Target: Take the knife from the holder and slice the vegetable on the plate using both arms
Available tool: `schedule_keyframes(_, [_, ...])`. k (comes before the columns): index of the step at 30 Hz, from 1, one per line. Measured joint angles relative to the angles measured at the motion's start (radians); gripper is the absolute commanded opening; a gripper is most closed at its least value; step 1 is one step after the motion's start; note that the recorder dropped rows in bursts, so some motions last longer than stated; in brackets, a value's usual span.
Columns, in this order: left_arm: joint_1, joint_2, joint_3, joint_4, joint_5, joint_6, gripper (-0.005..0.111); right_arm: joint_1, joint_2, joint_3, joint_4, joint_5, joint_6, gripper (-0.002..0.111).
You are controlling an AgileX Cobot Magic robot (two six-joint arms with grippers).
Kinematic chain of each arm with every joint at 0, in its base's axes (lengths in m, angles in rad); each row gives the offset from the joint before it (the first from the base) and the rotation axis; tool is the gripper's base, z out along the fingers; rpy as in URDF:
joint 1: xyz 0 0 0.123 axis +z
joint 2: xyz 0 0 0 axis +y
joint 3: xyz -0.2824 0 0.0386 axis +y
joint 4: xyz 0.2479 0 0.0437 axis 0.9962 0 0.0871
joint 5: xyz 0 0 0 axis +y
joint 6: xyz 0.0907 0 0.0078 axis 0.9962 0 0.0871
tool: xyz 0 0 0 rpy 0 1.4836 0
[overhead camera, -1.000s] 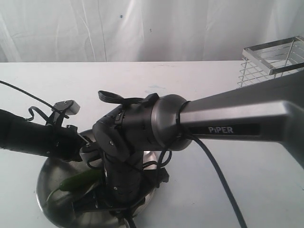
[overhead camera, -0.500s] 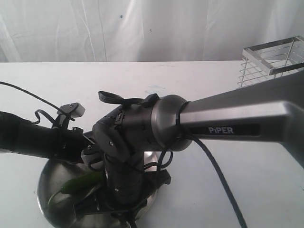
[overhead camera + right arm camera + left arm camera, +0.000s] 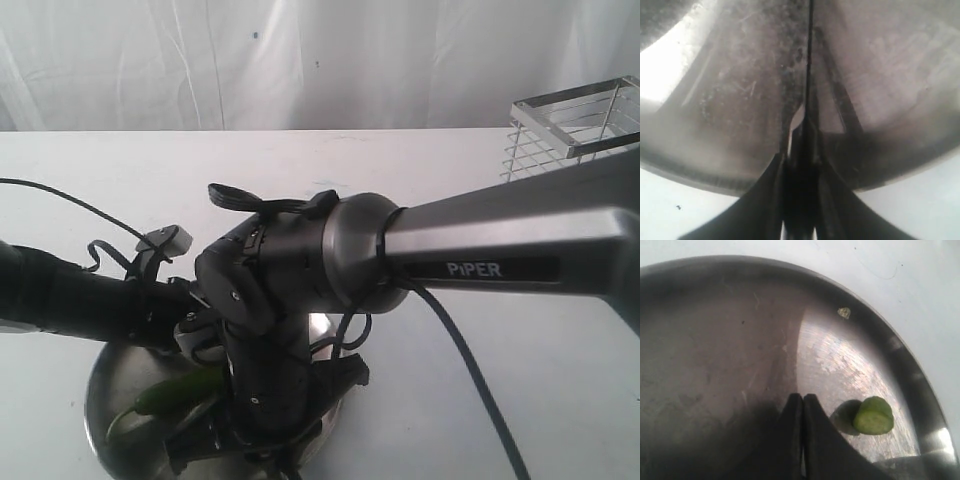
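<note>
The steel plate lies at the front left. On it rests the dark green vegetable, partly behind my right arm. In the left wrist view my left gripper is shut and empty above the plate. A cut piece of the vegetable with a pale face lies just beside its tips. My right gripper is shut on the knife. The dark blade shows edge-on and runs out over the plate. The wire holder stands at the back right.
My right arm's grey link spans the right half of the exterior view and the dark wrist below it hides much of the plate. My left arm comes in from the left with loose cables. A small pale crumb lies near the plate's rim.
My left arm has slid to the right, toward the right arm's wrist. The right arm has dipped slightly. The vegetable sits a little further right, along with the plate.
</note>
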Motion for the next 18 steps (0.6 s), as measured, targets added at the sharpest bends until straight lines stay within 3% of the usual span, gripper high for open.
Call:
schedule_keyframes(6, [0.006, 0.002, -0.008, 0.0, 0.031, 0.014, 0.0, -0.002, 0.0, -0.002, 0.017, 0.022, -0.03, 0.0])
schedule_keyframes(8, [0.034, -0.013, -0.011, 0.008, 0.065, 0.012, 0.0, -0.002, 0.0, -0.004, 0.024, 0.023, -0.036, 0.0])
schedule_keyframes(13, [0.2, -0.144, 0.004, 0.012, 0.177, -0.071, 0.0, -0.006, 0.014, -0.004, 0.025, 0.107, -0.045, 0.0])
schedule_keyframes(18, [0.232, -0.191, 0.004, 0.012, 0.3, -0.081, 0.0, -0.006, 0.009, -0.002, -0.006, 0.122, -0.052, 0.0])
